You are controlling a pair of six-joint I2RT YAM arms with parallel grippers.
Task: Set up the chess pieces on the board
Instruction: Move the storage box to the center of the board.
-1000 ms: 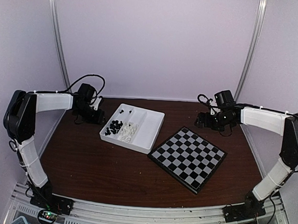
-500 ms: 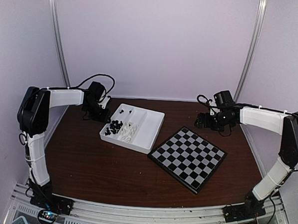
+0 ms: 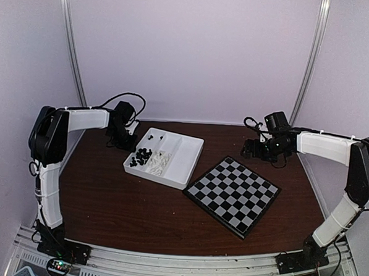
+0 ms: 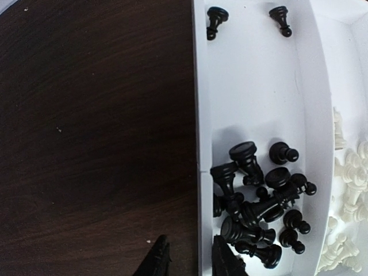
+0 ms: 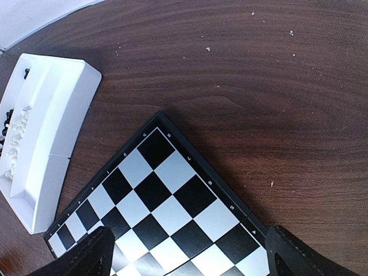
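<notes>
- Picking stage: left gripper (image 4: 190, 250), narrowly open and empty, hangs at the tray (image 4: 259, 86) beside black chess pieces (image 4: 259, 201).
- Right gripper (image 5: 190, 253) gapes empty over the board (image 5: 155, 195).
- Next: pinch the tray's left wall cleanly.

Pale lilac walls (image 3: 195, 52) enclose a dark brown wooden table (image 3: 137, 210), thin metal poles (image 3: 70, 45) rising at either side.
</notes>
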